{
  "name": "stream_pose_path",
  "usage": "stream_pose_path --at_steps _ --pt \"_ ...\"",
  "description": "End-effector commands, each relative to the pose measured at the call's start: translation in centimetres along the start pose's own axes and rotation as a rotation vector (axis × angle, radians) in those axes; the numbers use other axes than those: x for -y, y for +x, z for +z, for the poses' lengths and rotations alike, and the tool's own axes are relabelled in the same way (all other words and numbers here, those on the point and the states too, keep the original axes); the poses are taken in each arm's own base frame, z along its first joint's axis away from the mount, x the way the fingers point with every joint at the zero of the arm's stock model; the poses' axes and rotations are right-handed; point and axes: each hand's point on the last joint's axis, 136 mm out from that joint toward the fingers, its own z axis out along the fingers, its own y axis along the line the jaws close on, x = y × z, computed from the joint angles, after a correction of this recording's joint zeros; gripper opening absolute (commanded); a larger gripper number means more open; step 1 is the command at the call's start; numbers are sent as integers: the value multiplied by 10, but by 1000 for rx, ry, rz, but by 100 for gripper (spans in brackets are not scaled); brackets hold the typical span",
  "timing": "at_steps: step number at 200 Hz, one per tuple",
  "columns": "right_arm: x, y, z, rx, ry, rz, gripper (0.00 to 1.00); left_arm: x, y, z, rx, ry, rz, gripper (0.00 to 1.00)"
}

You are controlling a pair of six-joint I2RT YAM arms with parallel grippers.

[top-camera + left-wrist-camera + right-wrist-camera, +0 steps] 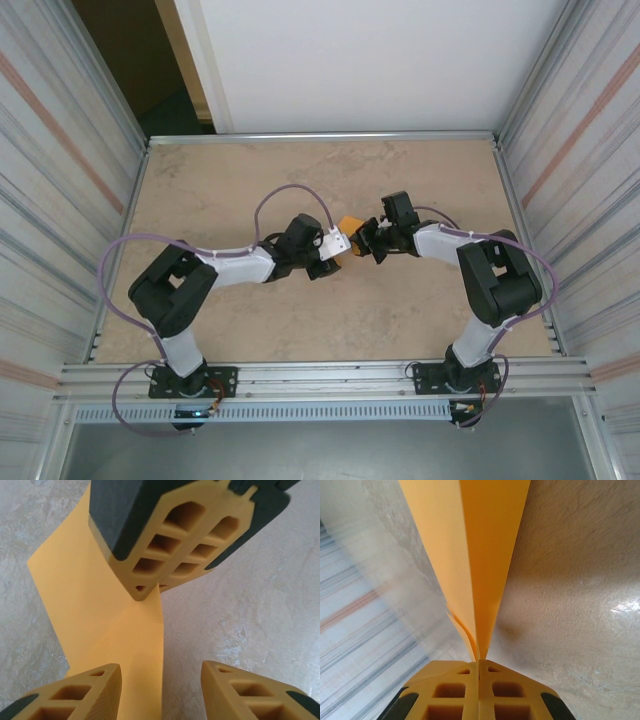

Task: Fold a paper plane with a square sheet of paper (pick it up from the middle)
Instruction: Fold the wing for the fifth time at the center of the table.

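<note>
**Folded square sheet of paper (470, 555), held clear of the table (220, 190).** The right gripper (479, 666) is closed on the sheet's creased end, both layers pinched flat between its pads; the rest of the sheet runs away from that gripper as a narrow orange wedge. The left gripper (161, 667) faces the right gripper from just beside it, jaws apart; the sheet's free flap lies part-way into the gap, and no pad is seen touching it.

Handling, as judged: very light, thin and limp; it keeps a crease but will sag and twist where unsupported; a hard tug would tear or crumple it; its smooth faces may slip in a loose pinch. It is best taken on the doubled layers along the fold, near the right gripper's pinch, not on a single loose edge.

Below the right gripper is a slightly shiny, mottled beige tabletop; around it stand striped side walls (60, 150), a white back panel (380, 60) and a slotted rail (320, 378) at the arms' bases.
</note>
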Motion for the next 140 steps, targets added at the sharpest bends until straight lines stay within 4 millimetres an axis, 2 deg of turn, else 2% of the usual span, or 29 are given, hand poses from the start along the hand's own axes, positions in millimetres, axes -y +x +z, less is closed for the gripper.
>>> stream_pose_path --at_steps 1,49,68,98,140 --pt "-13 4 -8 -19 -21 14 4 -4 7 6 -12 -31 45 44" --pt "-12 6 -7 -31 -16 16 5 -5 12 13 -31 -34 47 41" --pt "-13 6 -7 -32 -16 15 7 -5 13 14 -34 -34 43 36" --pt "-10 6 -6 -32 -4 17 16 -1 14 16 -32 -10 27 30" --pt "-7 3 -10 -17 14 1 38 4 17 19 -41 16 4 23"
